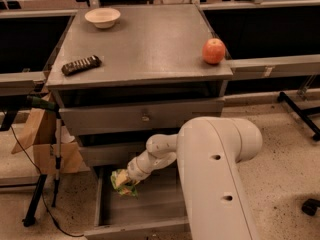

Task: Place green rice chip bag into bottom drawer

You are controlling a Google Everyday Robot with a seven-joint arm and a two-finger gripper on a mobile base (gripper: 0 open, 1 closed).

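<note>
The green rice chip bag [123, 182] is a crumpled bright green foil bag. It hangs from the tip of my white arm, inside the left part of the open bottom drawer [145, 209]. My gripper [127, 177] is shut on the bag and holds it just above the drawer floor, near the left wall. The bottom drawer is pulled out below the cabinet. My bulky white arm covers its right part.
On the grey cabinet top lie a dark wrapped bar [81, 64], a white bowl [102, 17] and a red apple [213, 51]. The upper drawer with a small knob [145, 118] is shut. A brown cardboard box [47, 144] and a black stand [42, 184] are at left.
</note>
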